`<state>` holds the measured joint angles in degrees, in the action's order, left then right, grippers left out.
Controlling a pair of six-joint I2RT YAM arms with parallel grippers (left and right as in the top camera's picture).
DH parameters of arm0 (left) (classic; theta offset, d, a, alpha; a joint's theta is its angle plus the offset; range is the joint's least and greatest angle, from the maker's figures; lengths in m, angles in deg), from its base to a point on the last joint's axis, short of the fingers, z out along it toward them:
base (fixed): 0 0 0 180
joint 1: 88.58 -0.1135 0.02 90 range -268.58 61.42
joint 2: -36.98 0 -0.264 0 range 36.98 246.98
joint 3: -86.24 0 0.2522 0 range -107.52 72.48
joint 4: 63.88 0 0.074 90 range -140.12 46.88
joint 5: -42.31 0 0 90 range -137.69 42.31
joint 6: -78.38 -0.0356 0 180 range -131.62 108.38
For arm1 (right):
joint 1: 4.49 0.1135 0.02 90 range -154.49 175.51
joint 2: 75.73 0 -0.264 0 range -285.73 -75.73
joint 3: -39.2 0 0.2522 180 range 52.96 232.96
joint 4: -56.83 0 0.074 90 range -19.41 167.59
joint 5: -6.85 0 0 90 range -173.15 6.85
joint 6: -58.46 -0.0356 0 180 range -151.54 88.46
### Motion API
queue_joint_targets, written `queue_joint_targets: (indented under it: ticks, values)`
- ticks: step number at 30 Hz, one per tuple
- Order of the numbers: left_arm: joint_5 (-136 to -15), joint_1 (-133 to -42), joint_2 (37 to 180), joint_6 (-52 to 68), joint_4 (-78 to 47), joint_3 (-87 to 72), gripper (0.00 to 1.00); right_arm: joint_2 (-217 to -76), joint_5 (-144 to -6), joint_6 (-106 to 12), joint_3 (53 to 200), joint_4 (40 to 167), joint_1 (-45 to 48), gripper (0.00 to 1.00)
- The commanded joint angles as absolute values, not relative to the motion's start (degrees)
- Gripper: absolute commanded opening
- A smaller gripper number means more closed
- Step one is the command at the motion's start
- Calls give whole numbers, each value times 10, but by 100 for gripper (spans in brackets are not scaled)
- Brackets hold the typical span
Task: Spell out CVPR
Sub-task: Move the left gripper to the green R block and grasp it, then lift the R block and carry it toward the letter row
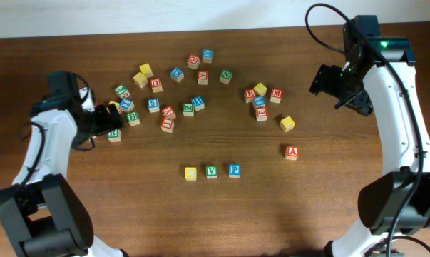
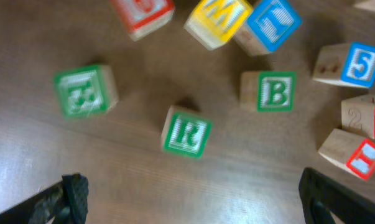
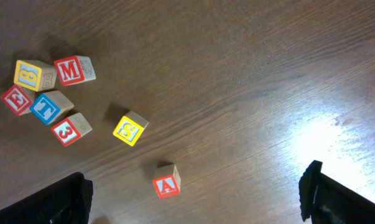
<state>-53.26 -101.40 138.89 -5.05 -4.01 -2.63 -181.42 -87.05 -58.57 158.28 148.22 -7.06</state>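
A row stands at the front centre of the table: a yellow block (image 1: 191, 173) whose letter I cannot read, a green V block (image 1: 212, 171) and a blue P block (image 1: 234, 170). A green R block (image 1: 114, 134) lies at the left, and in the left wrist view (image 2: 186, 131) it sits just ahead of the jaws. My left gripper (image 1: 106, 123) (image 2: 190, 205) is open and empty, right beside the R block. My right gripper (image 1: 339, 91) (image 3: 196, 199) is open and empty, high over the table's right side.
Several loose blocks lie across the back middle (image 1: 188, 108). A green B block (image 2: 275, 91) and another green block (image 2: 84, 90) flank the R block. A small cluster (image 1: 260, 100) (image 3: 50, 107), a yellow block (image 3: 130, 129) and a red A block (image 1: 292, 152) (image 3: 166, 180) lie at the right.
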Motion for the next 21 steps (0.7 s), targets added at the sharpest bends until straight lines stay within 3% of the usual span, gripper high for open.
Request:
queue_joint_targets:
  ticks: [1, 6, 10, 12, 15, 21]
  values:
    - [-522, -993, 1393, -119, -86, -9, 97, -1813, -882, -587, 1589, 1482, -71, 98]
    - [-467, -990, 1432, -125, -111, -3, 92, -1813, -882, -587, 1589, 1482, -71, 98]
    - [-491, -990, 1463, -137, -123, -3, 89, -1813, -882, -587, 1589, 1482, -71, 98]
    - [-505, -987, 1464, -149, -126, -3, 83, -1813, -882, -587, 1589, 1482, -71, 98]
    - [-503, -987, 1464, -149, -132, -3, 62, -1813, -882, -587, 1589, 1482, -71, 98]
    - [-503, -987, 1482, -149, -137, -3, 55, -1813, -882, -587, 1589, 1482, -71, 98]
